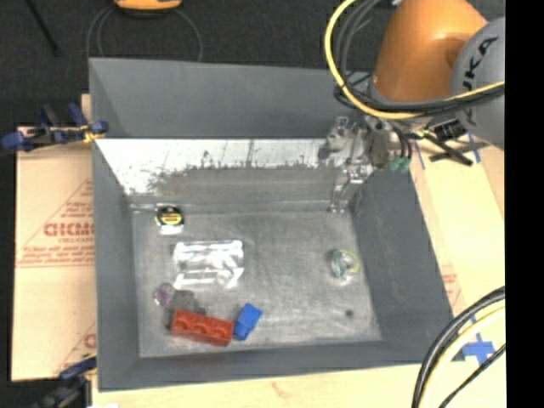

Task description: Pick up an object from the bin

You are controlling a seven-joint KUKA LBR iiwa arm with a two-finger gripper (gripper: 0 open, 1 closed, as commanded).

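Observation:
My gripper (342, 197) hangs over the bin's far right corner, close to the back wall and above the floor. Nothing shows in it. Nearest to it lies a small round clear thing with a green tint (343, 264), on the floor a little toward the front of the gripper. A crumpled clear plastic bag (208, 263) lies in the middle left of the bin, well away from the gripper.
A small yellow and black tape measure (170, 218) sits at the back left. At the front left lie a red toy brick (201, 327), a blue block (246, 321) and a small purple thing (163, 294). The arm's orange cover and cables hang over the right rim.

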